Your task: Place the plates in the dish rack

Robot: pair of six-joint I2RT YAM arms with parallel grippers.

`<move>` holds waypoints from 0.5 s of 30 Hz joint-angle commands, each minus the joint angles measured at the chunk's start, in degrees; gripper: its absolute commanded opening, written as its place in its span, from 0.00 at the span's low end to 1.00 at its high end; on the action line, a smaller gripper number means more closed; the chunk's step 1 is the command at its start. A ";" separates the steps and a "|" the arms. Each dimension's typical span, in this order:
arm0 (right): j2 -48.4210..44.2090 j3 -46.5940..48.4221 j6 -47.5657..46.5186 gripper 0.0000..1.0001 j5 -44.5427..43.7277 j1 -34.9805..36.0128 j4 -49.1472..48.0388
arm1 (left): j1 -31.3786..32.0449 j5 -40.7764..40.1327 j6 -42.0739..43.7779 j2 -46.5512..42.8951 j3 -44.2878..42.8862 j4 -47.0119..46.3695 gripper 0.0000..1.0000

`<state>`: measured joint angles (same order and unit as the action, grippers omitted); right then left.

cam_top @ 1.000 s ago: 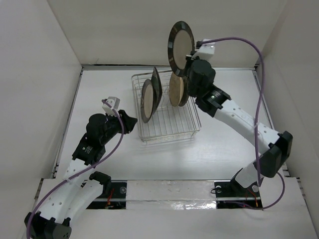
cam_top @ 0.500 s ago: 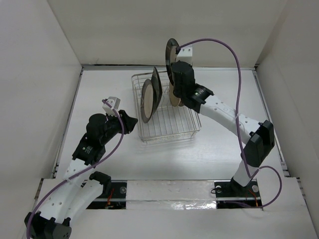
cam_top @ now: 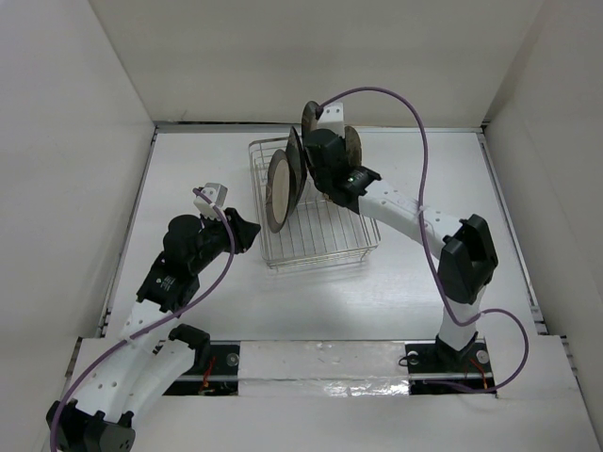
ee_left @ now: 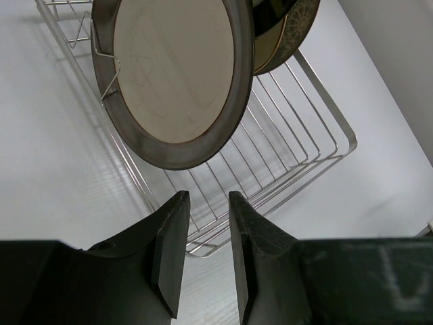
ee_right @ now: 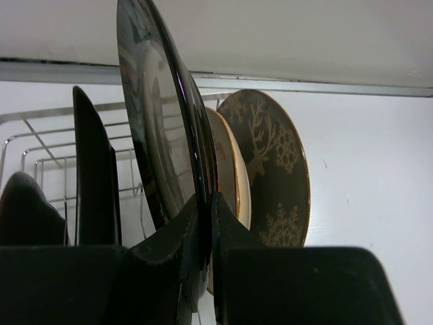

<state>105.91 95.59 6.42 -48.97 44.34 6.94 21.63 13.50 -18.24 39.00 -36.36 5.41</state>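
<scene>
The dish rack (cam_top: 325, 235) is a silver wire basket at mid-table. My right gripper (ee_right: 206, 203) is shut on the lower edge of a shiny dark-rimmed round plate (ee_right: 169, 128), holding it upright over the rack's back part (cam_top: 309, 118). To its right stand a cream plate (ee_right: 230, 169) and a brown plate with deer and snowflakes (ee_right: 277, 176); to its left stands a thin black plate (ee_right: 95, 176). A dark-rimmed cream plate (ee_left: 176, 74) leans in the rack's front left (cam_top: 279, 190). My left gripper (ee_left: 208, 200) is open and empty, just left of the rack (cam_top: 247, 229).
White walls close in the table on the left, back and right. The rack's near half (ee_left: 298, 149) holds bare wires. A purple cable (cam_top: 415, 141) loops above the right arm. Open tabletop (cam_top: 443, 179) lies right of the rack.
The right arm has swung left and down with the shiny plate, from high above the rack's back right to among the standing plates. The left arm has not moved.
</scene>
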 commanded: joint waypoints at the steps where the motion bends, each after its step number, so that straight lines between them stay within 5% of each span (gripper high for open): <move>1: -1.76 1.44 2.55 0.00 -2.53 0.31 -8.70 | -0.36 -0.05 0.49 -0.25 -1.87 -2.25 0.27; 15: 0.35 -5.06 8.35 0.00 -1.57 0.31 -7.47 | -0.36 0.91 0.48 0.19 -1.61 -2.51 0.27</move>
<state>106.89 90.15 11.68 -48.21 44.36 5.91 21.63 13.54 -18.24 39.13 -36.36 5.41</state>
